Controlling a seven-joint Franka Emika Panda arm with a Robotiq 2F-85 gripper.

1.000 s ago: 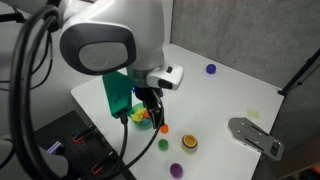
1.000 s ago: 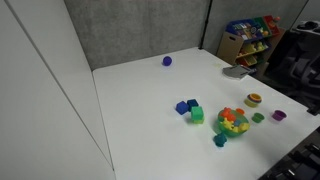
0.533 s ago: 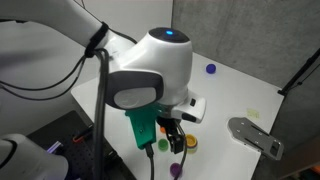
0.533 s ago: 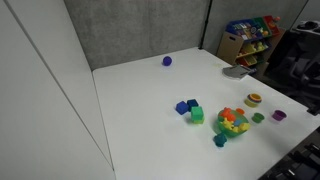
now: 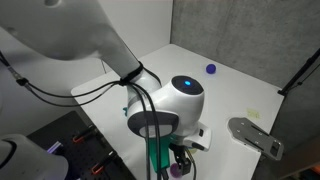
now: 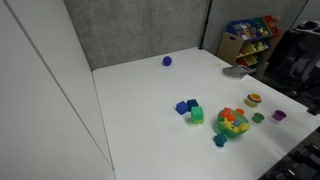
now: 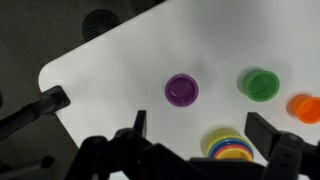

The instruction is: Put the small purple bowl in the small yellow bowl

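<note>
Purple, likely plastic, the small purple bowl (image 7: 181, 91) looks light, stiff and slick; we would pinch its rim with the gripper (image 7: 200, 125), spread wide.

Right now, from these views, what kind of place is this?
Probably a robotics lab or test room: a white table with small toys, grey partition walls, and a shelf of colourful bins behind.
</note>
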